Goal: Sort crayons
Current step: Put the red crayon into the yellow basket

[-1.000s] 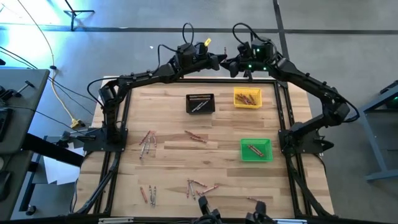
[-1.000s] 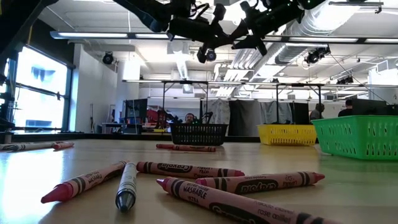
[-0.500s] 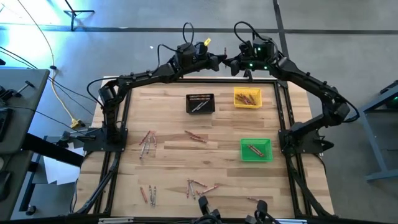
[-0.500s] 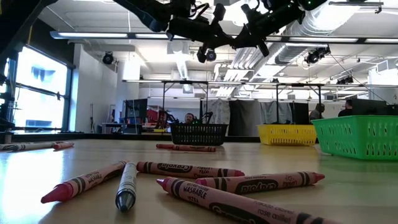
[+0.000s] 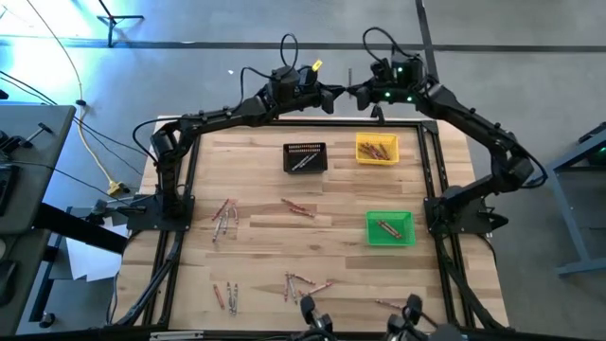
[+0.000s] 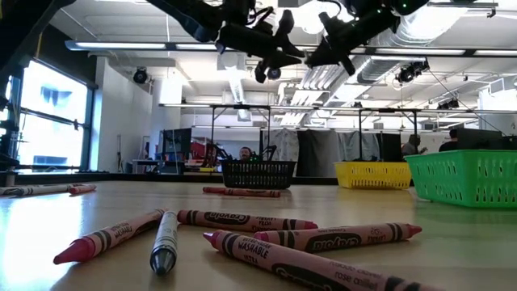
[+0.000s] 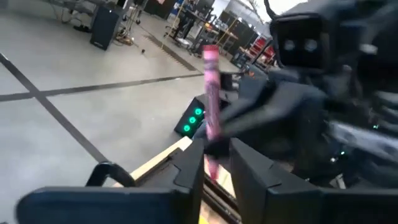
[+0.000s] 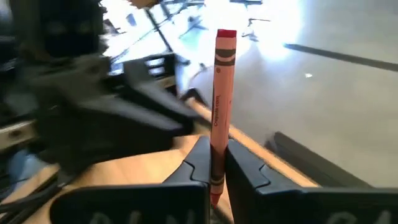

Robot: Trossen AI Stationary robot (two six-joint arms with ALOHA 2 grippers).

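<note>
Crayons [image 6: 242, 238] loose at table's [image 5: 256, 204] near edge, more mid-table | green bin [image 5: 390, 228], black bin [image 5: 305, 157], yellow bin [image 5: 377, 149] each holding crayons | right gripper [image 8: 214, 171] beyond far edge, clamped on upright red crayon [image 8: 221, 106] | left gripper [image 7: 214, 168] facing it, fingers parted beside that crayon

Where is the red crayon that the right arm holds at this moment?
In the right wrist view the red crayon stands upright in the right gripper; in the high view that gripper is beyond the table's far edge, facing the left gripper.
</note>
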